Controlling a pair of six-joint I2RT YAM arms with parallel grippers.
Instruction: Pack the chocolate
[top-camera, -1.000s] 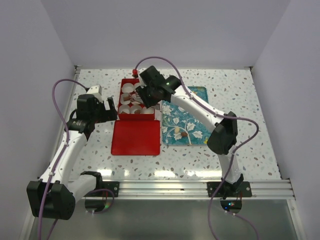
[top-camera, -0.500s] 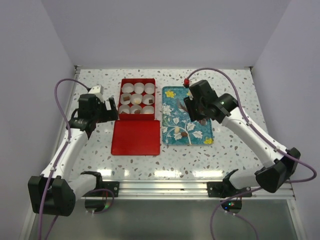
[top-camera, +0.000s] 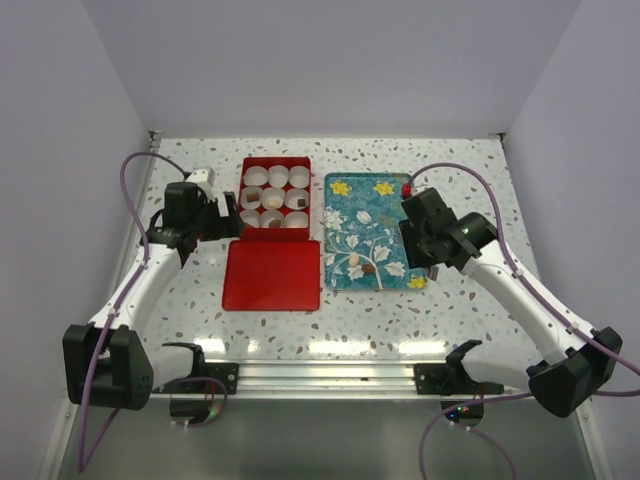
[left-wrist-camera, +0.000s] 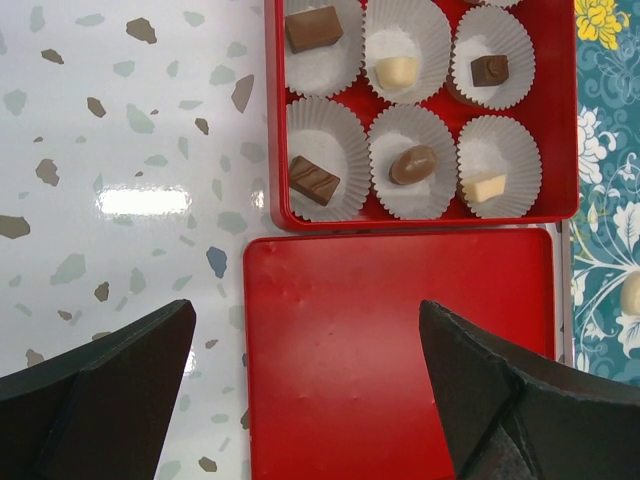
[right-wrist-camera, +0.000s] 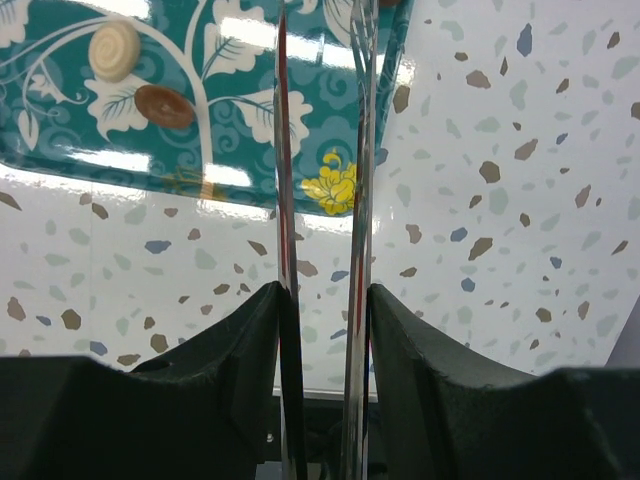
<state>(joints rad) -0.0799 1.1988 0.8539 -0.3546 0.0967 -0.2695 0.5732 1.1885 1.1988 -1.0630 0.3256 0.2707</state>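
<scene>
Right arm (top-camera: 510, 285) swung to tray (top-camera: 365, 215), jaws clamping tongs (right-wrist-camera: 285, 200), left jaws apart; chocolates (right-wrist-camera: 165, 106) brown, cream.

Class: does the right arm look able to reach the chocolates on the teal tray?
Probably yes: the right gripper, holding tongs, hovers at the tray edge, nothing between it and the chocolates.

We see a red box (left-wrist-camera: 272, 120) with white paper cups (left-wrist-camera: 440, 195) holding brown and cream chocolate (left-wrist-camera: 413, 164), a plain red lid (left-wrist-camera: 400, 340) nearer, a teal tray (top-camera: 375, 215) with white and yellow flowers, shiny metal tongs (right-wrist-camera: 360, 150), and a white speckled table (top-camera: 380, 320).
</scene>
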